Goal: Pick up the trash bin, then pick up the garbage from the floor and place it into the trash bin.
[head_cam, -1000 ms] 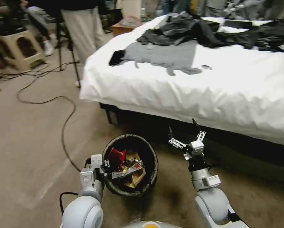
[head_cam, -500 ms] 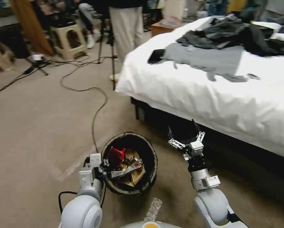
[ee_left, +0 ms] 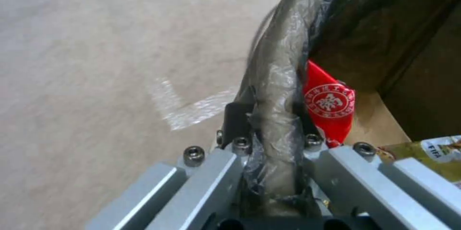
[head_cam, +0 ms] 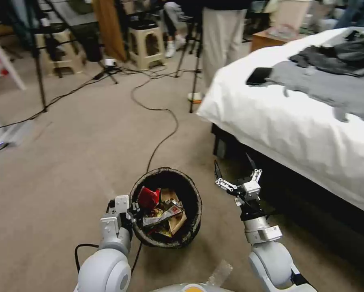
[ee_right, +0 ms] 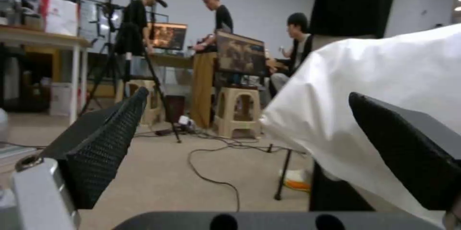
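Left gripper [head_cam: 134,211] low at robot's left front, fingers [ee_left: 240,114] clamped on trash bin [head_cam: 192,227] rim. Right gripper [head_cam: 234,165] raised ahead, fingers spread wide, holding nothing.

- Bare carpet [head_cam: 76,162] lies wide open ahead and to the robot's left of the trash bin [head_cam: 190,190].
- A black cable [head_cam: 161,134] snakes across that floor toward the bin.
- The bed [head_cam: 295,134] walls off the right side, its dark base just beside the spread, empty right end effector [head_cam: 235,172].
- Tripod legs [head_cam: 194,81] and stools [head_cam: 145,44] crowd the far floor.
- The bin has some garbage [head_cam: 161,211] at the bottom.
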Available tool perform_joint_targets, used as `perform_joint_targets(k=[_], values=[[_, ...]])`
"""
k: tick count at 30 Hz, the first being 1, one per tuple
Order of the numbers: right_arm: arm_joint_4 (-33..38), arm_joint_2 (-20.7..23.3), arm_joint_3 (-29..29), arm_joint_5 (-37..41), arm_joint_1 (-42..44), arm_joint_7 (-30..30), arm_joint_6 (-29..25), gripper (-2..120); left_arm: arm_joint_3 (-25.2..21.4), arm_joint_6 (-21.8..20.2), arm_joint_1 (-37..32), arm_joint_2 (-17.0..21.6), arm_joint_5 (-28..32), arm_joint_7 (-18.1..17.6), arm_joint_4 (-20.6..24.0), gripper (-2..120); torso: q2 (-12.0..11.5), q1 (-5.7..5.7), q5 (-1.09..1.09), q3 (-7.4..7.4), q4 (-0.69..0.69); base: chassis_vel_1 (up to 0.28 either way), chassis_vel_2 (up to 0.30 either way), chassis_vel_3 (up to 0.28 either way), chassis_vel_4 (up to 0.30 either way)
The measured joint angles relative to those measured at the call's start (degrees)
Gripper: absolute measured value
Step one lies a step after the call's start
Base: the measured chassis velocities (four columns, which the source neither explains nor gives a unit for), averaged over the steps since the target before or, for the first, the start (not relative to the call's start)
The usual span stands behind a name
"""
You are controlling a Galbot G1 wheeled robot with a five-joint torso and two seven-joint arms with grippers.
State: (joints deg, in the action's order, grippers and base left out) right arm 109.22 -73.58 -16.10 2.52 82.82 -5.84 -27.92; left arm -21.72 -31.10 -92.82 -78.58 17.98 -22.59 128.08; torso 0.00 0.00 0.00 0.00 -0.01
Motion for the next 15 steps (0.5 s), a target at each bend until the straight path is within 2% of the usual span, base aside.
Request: perform_joint_targets(k=[15], values=[[0.0,-0.3,0.1,-0.2,0.3,0.4,-0.2,100,0.1,0.3,0.1,-0.1,-0.1,-0.1,0.0,0,0.0,0.00,0.00,0.00,0.00,0.121,0.123,0.124,0.122]])
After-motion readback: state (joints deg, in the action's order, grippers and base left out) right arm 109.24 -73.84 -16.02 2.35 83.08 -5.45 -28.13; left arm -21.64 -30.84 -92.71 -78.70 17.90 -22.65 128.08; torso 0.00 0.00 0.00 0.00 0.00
